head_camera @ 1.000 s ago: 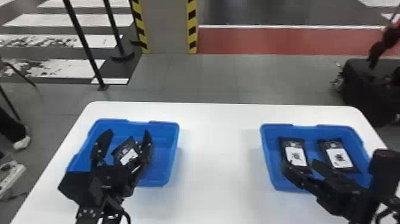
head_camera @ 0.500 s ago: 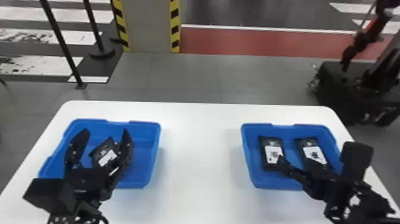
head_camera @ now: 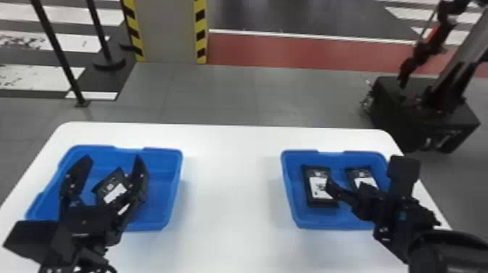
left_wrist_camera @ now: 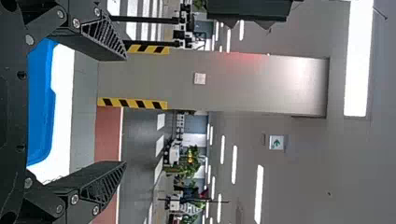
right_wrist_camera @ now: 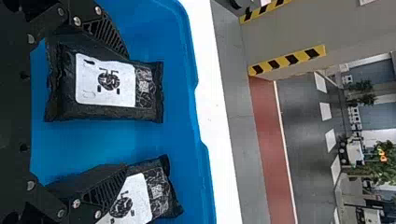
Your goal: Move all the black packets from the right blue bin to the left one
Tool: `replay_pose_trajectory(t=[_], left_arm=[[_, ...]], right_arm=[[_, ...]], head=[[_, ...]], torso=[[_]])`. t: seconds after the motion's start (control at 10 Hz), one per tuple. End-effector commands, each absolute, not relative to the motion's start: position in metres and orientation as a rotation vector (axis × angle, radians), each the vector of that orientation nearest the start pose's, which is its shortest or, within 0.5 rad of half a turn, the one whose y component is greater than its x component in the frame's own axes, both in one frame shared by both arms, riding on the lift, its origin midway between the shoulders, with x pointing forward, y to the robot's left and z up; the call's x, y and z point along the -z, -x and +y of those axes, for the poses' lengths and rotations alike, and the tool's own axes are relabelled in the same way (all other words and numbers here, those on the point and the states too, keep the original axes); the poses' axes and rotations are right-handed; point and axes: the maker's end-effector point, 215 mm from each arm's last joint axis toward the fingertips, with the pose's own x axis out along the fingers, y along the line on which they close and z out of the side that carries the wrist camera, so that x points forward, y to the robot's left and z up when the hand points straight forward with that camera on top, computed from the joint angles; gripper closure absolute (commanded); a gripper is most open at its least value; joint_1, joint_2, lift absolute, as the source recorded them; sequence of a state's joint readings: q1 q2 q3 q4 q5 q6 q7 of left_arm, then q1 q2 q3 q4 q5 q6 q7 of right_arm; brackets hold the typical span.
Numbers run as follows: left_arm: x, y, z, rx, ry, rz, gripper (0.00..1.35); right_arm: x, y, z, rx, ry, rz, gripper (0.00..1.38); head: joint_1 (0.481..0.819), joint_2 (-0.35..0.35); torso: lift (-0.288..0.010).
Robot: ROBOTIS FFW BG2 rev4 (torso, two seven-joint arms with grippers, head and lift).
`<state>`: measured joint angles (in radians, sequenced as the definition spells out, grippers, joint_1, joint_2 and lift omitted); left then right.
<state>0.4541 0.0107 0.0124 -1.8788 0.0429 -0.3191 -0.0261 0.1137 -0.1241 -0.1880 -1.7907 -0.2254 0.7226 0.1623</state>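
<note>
The white table (head_camera: 232, 203) is the largest thing, spreading below and between the left gripper (head_camera: 112, 159) and the right gripper (head_camera: 346, 186). On it, the left blue bin (head_camera: 173, 185) sits under the left gripper, and the right blue bin (head_camera: 295, 207) under the right one. The left gripper's two fingers stand wide apart and have hold of nothing; the right gripper's are just as widely parted and also empty. Smallest are the black packets, each with a white label. One packet (head_camera: 113, 187) lies skewed in the left bin, between the left gripper's fingers as the head view sees it; whether either finger touches it, I cannot tell. Two lie in the right bin: a packet (right_wrist_camera: 105, 88) near the right gripper's left finger, and another (right_wrist_camera: 154, 191) partly hidden behind its right finger. Contact there is likewise unclear.
</note>
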Motion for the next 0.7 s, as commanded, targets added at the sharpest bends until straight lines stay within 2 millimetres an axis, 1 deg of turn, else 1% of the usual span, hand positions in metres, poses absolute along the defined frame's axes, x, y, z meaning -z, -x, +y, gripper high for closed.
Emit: replay_pose_trajectory(t=[0.0,0.1,0.3,0.5,0.6], left_arm=[[0.313,-0.449,0.234,0.011,0.024,-0.171,0.25],[0.313,-0.449,0.234,0.01,0.027,-0.171,0.25],[0.315,-0.449,0.234,0.01,0.029,-0.166,0.25],[0.315,-0.45,0.231,0.017,0.035,-0.164,0.25],[0.315,-0.45,0.23,0.019,0.036,-0.164,0.25]], right_arm=[[0.486,-0.517,-0.298,-0.051,-0.177,0.603,0.22],[0.495,-0.52,-0.287,-0.069,-0.183,0.623,0.22],[0.506,-0.522,-0.264,-0.106,-0.186,0.65,0.22],[0.515,-0.522,-0.255,-0.116,-0.185,0.672,0.22],[0.518,-0.521,-0.256,-0.113,-0.175,0.682,0.21]], head=[[0.695,-0.084],[0.695,-0.082],[0.695,-0.056],[0.695,-0.036],[0.695,-0.03]], torso=[[-0.11],[-0.11],[-0.11],[-0.11],[-0.11]])
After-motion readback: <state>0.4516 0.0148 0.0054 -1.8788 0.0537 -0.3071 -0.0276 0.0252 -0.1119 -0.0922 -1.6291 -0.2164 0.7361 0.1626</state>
